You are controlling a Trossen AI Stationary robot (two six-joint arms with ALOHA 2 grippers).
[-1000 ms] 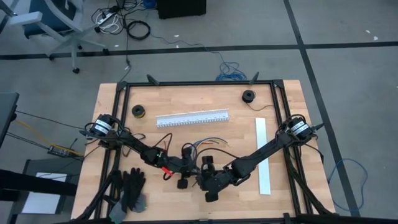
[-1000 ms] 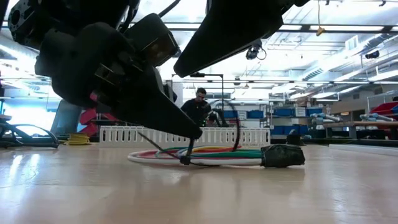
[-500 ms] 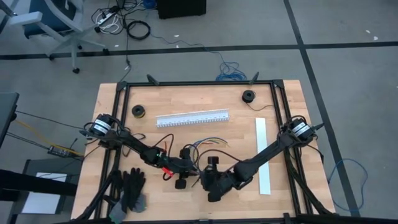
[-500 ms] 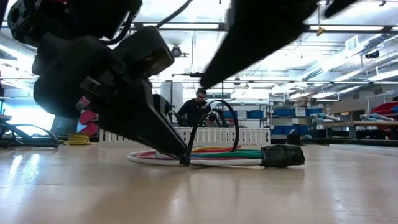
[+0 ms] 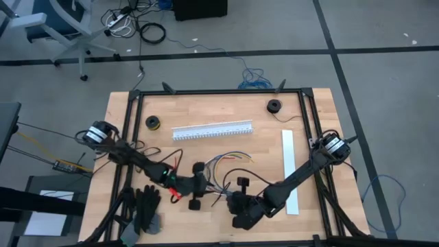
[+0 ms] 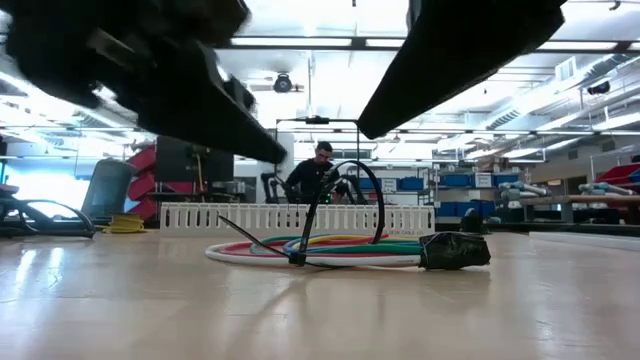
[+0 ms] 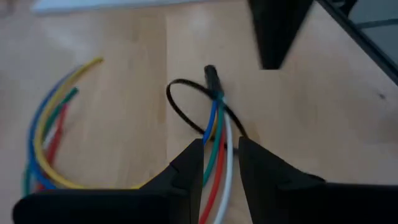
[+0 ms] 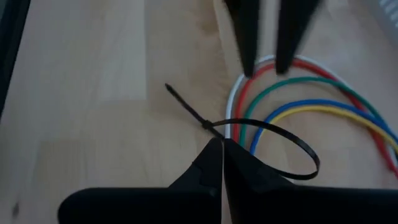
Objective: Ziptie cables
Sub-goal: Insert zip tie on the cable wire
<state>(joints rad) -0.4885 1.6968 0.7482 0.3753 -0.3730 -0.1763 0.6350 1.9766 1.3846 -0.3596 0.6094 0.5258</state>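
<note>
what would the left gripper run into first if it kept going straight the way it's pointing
Probably the cables: they run out between the left gripper fingers, straight ahead. Just past that sits the black zip tie loop around them. Depth is hard to judge from this wrist view.

Both arms stretched inward over the table's near half; left gripper [image 7: 221, 163] with fingers slightly parted, right gripper [image 8: 222, 163] with fingers pressed together.
</note>
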